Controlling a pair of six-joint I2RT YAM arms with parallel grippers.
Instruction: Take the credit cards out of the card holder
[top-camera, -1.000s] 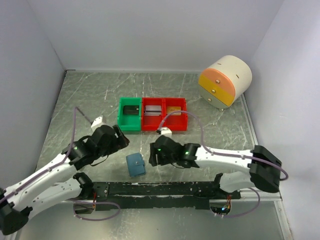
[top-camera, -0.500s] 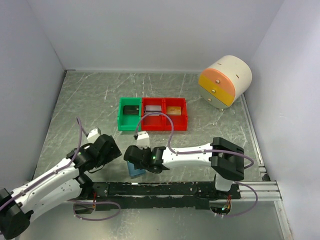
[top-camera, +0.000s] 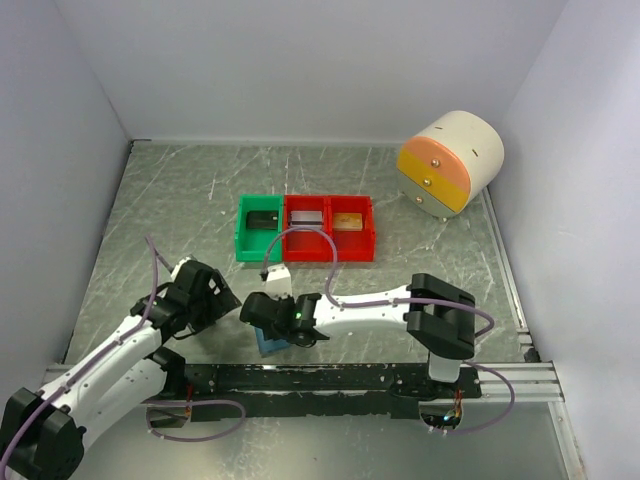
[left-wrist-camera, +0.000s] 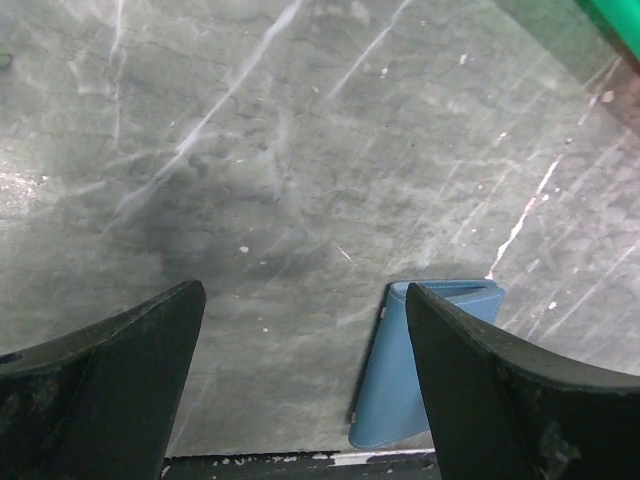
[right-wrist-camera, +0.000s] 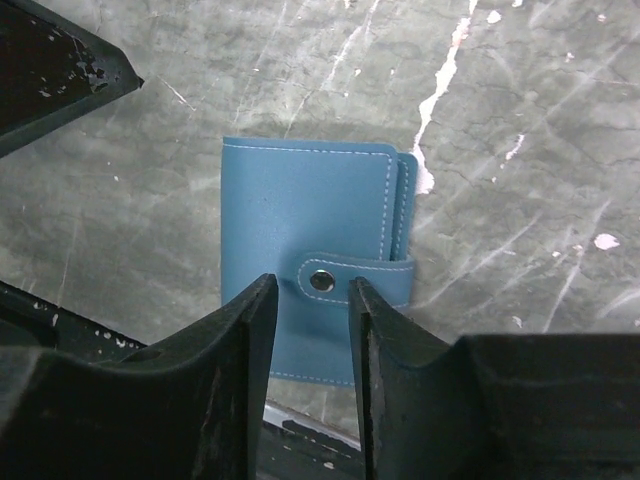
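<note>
Slippage is worrying me: my right fingers (right-wrist-camera: 225, 380), narrowly parted and holding nothing, are hovering over the snap strap (right-wrist-camera: 355, 275) of the small slate-blue folding card holder (right-wrist-camera: 300, 210), and a weak pinch could be dragging it, unopened, across the grey marbled surface (right-wrist-camera: 550, 150). My left fingers (left-wrist-camera: 100, 380) are standing wide and empty, with the holder lying flat just beside one of them.

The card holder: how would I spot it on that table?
Look at the near edge of the grey table, in front of the red and green bins. The card holder lies flat under the right gripper: the only blue thing, closed by a snap strap.
</note>
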